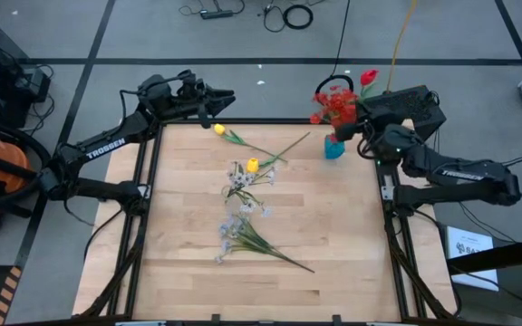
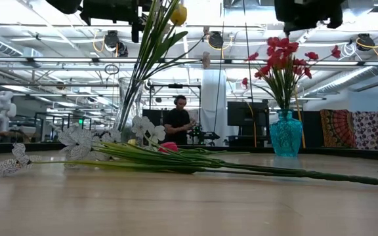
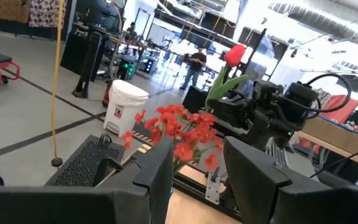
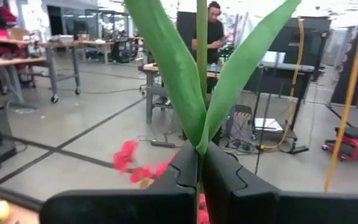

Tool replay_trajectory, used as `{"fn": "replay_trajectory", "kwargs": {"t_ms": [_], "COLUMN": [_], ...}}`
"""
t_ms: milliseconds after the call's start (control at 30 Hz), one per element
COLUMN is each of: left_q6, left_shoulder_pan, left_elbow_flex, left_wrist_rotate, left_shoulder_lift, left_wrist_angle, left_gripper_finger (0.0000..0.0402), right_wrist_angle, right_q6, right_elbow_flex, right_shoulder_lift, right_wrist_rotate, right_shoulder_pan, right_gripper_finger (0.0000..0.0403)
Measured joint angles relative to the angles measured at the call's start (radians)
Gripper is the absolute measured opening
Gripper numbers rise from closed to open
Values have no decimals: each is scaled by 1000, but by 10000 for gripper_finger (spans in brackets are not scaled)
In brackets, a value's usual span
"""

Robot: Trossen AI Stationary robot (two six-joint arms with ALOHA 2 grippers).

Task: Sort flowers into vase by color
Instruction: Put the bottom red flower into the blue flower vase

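Note:
The teal vase (image 1: 333,148) (image 2: 285,134) stands at the table's far right with red blossoms (image 1: 333,105) (image 2: 279,56) in it. My right gripper (image 1: 362,109) (image 4: 199,152) hovers just beyond it, shut on a red tulip (image 1: 368,77) (image 3: 234,55). My left gripper (image 1: 228,95) (image 3: 197,155) stands open and empty above the far left edge. One yellow tulip (image 1: 218,129) lies on the table below it. Another yellow tulip (image 1: 252,165) (image 2: 178,13) rises tilted at mid-table. White sprays (image 1: 238,226) (image 2: 77,141) lie toward the near side. My right gripper pinches the red tulip's green stalk (image 4: 201,134) between its two fingers, just below where the two long leaves (image 4: 166,68) branch off. The fingers come level and lie across the stalk. The tulip stands upright, its blossom above the fingers, lifted clear of the table.
Long green stems (image 2: 254,169) of the white sprays stretch across the near middle of the table. A clear glass vessel (image 2: 128,105) seems to stand by the tilted yellow tulip. A person (image 2: 178,124) stands in the room beyond. Bare wood (image 1: 188,281) lies at the near edge.

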Motion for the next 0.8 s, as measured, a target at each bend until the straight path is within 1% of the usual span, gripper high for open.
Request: {"fn": "replay_trajectory", "kwargs": {"t_ms": [133,333,533,633,800], "left_q6": [4,-3,-2,1,0], "left_shoulder_pan": [0,0,-14,-15,-16], "left_elbow_flex": [0,0,0,0,0], "left_wrist_rotate": [0,44,43,41,39], "left_shoulder_lift": [0,0,0,0,0], "left_wrist_angle": [0,0,1,1,3], "left_gripper_finger": [148,148,148,148,148], "right_wrist_angle": [1,16,23,23,17], "right_q6": [16,112,185,239,278], "right_elbow_flex": [-10,-87,-175,-213,-240], "right_shoulder_lift": [40,67,64,67,67], "right_wrist_rotate": [-65,-63,-65,-99,-117], "right_shoulder_pan": [-45,-70,-70,-70,-70], "right_gripper_finger": [0,0,0,0,4]}}
